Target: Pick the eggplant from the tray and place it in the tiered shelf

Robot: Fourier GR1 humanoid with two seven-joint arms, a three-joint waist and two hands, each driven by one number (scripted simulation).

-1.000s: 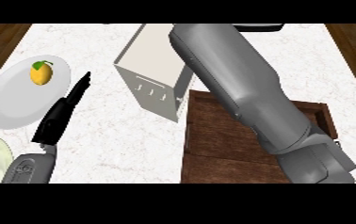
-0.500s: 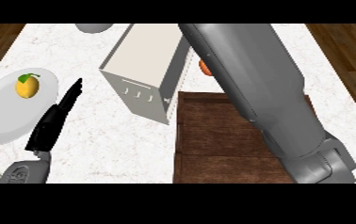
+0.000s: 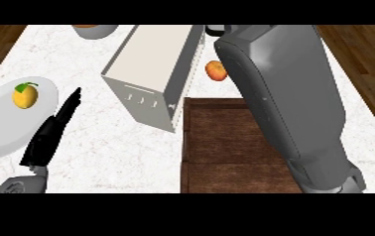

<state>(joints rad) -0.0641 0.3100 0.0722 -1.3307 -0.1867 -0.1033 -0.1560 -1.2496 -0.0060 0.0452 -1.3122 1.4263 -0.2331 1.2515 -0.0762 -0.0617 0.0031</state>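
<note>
Left hand (image 3: 50, 137): lower left, fingers straight, pressed together, holding nothing, edge over white plate (image 3: 11, 126) rim. Yellow fruit (image 3: 25, 95) on plate, just left of fingertips. Dark wooden tray (image 3: 227, 150) right of hand. Tiered shelf (image 3: 155, 74): white, beyond hand, right of fingertips. Right forearm (image 3: 282, 101) across tray toward far edge. Right hand hidden: fingers cannot tell. Eggplant not visible; location cannot tell. Small orange fruit (image 3: 215, 71) between shelf and forearm.
</note>
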